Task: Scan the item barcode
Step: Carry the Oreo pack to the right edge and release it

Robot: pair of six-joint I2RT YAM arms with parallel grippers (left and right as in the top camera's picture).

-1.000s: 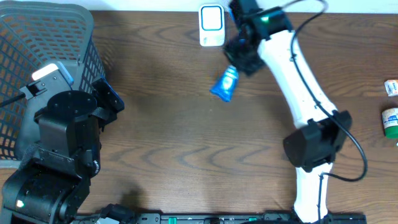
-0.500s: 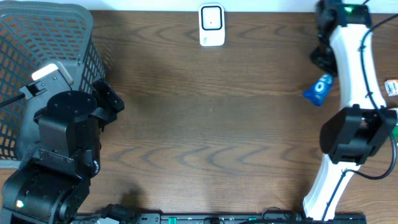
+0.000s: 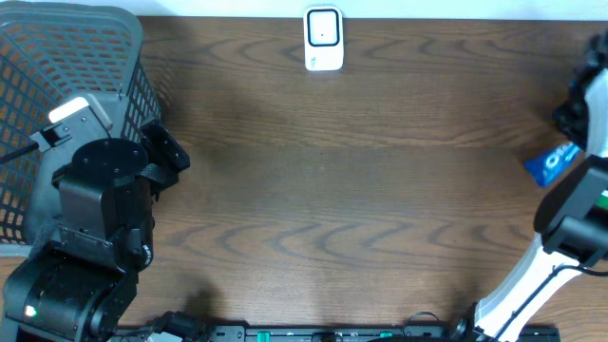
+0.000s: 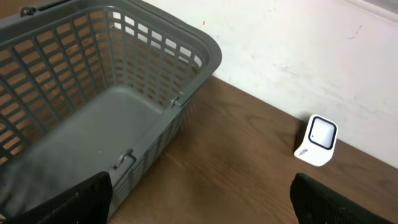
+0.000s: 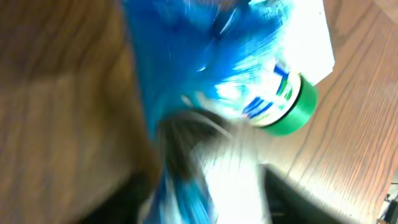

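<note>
From above, we see a brown wood-grain worktop (image 3: 323,190). A grey plastic mesh basket (image 3: 57,57) stands at its left end, and a small white barcode scanner (image 3: 323,40) stands at the far edge against a pale strip of wall. The black left arm (image 3: 95,218) is folded over the basket's near right corner. The white right arm (image 3: 532,275) rises along the right border, with its dark right gripper (image 3: 570,119) at the frame's edge. The blue plastic packet (image 3: 553,163) shows just beneath that gripper, partly hidden by the arm and well apart from the scanner.

From the left wrist, we look over the basket and worktop toward a scuffed white wall, with the scanner upright near it. The left gripper (image 4: 199,186) is spread wide, its dark fingers (image 4: 81,199) in the bottom corners, and only basket rim and worktop lie between them.

The right wrist view is badly blurred. The blue packet fills the middle, close to the lens. Behind it, a white container with a green cap (image 5: 292,109) lies on the wood. We cannot tell whether the right gripper's jaws pinch the packet or stand apart.
</note>
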